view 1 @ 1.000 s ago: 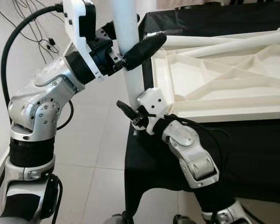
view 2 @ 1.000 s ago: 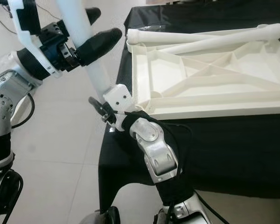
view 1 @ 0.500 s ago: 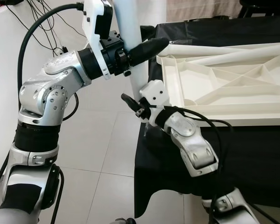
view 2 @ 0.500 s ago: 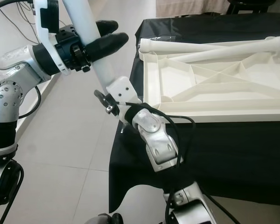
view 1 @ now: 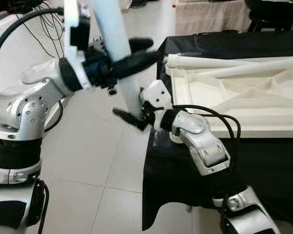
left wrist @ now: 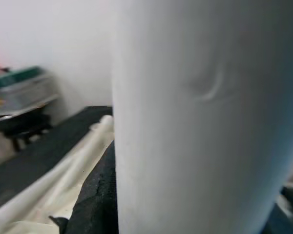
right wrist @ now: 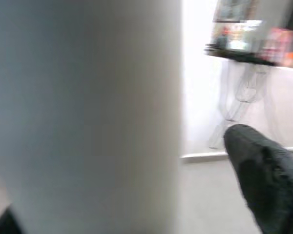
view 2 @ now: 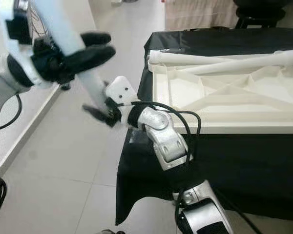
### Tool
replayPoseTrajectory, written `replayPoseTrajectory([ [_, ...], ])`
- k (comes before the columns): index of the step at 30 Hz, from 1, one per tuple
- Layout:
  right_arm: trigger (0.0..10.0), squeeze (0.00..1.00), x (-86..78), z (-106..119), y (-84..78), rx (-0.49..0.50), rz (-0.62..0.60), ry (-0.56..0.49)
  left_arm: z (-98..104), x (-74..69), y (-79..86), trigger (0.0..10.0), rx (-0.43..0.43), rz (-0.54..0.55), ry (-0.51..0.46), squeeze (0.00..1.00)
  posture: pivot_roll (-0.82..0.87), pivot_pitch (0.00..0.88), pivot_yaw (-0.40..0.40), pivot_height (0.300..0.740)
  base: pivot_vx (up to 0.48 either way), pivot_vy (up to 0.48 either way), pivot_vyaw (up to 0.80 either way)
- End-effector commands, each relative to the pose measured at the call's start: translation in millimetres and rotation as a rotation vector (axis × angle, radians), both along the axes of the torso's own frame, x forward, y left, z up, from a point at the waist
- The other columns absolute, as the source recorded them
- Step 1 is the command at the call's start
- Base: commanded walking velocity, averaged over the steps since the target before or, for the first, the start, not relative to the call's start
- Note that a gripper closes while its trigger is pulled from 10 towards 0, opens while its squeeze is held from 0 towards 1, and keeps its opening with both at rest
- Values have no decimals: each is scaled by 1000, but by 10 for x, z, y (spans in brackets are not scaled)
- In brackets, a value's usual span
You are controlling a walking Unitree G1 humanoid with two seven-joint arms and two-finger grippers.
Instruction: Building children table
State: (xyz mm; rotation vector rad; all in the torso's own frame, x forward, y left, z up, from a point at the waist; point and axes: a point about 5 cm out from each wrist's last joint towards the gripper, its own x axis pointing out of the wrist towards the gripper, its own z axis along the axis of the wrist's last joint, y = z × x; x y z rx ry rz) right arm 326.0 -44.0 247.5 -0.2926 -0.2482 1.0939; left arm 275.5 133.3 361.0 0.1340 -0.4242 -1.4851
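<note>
A: What changed? Quick.

B: The white table leg (view 1: 116, 53) now sits off to the side of the black-clothed table (view 1: 244, 156), out over the tiled floor (view 1: 83, 161). Half a second back it stood close by the corner of the upturned white tabletop (view 1: 234, 105). The head camera moved too, so part of that shift is only the view (frames are motion-blurred).

A: Grippers?

B: The left gripper (view 1: 132, 57) is clamped round the leg high up, one black finger on each side. The right gripper (view 1: 131, 117) is at the leg's lower end. One finger (right wrist: 263, 170) stands clear of the leg in the right wrist view, so I read it as parted, cradling and not squeezing. Earlier it looked just as open.

A: Leg tilt?

B: Leaning, with the top toward the robot's left and the bottom end nearest the tabletop corner, just beside it and not touching.

A: The other parts?

B: Two more white legs (view 2: 224, 57) lie crossed along the far edge of the tabletop, not fitted.

A: Meaning for the task?

B: The leg isn't seated. My guess is it's being re-aimed at the corner socket, so assembly is early on. With only the left grip firm, the leg could swing.
</note>
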Motion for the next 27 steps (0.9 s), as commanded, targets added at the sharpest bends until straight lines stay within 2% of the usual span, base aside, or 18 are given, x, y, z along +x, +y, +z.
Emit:
replayPoseTrajectory([
  [1,10000,161,-15,219,87,37,67,-45,-201,-232,-217,0,96,-397,99,0,-27,65,83,740,0,0,0],
  [2,10000,0,0,224,78,23,89,-35,-264,-285,-191,0,149,-473,101,0,-35,60,81,740,0,0,0],
  [3,10000,0,10,225,72,14,102,-29,-302,-317,-175,0,182,-520,102,0,-35,60,81,740,0,0,0],
  [6,10000,0,-1,223,81,16,141,-2,-322,-346,-165,0,197,-562,98,0,-39,58,80,740,0,0,0],
  [7,5686,0,-27,225,90,29,186,17,-323,-365,-168,0,189,-597,99,0,-43,58,77,740,0,0,0],
  [8,0,0,-62,222,96,35,237,30,-323,-383,-167,0,179,-628,101,0,-43,58,77,740,0,0,0],
  [14,0,0,-127,193,66,28,343,53,-346,-406,-180,0,163,-682,104,0,-59,63,68,740,0,0,0],
  [19,0,0,-89,199,34,34,337,57,-361,-385,-186,0,148,-682,105,0,-59,65,69,740,0,0,0],
  [27,0,0,-29,209,-12,59,288,61,-307,-341,-165,0,79,-640,93,0,-57,70,69,740,0,0,0],
])
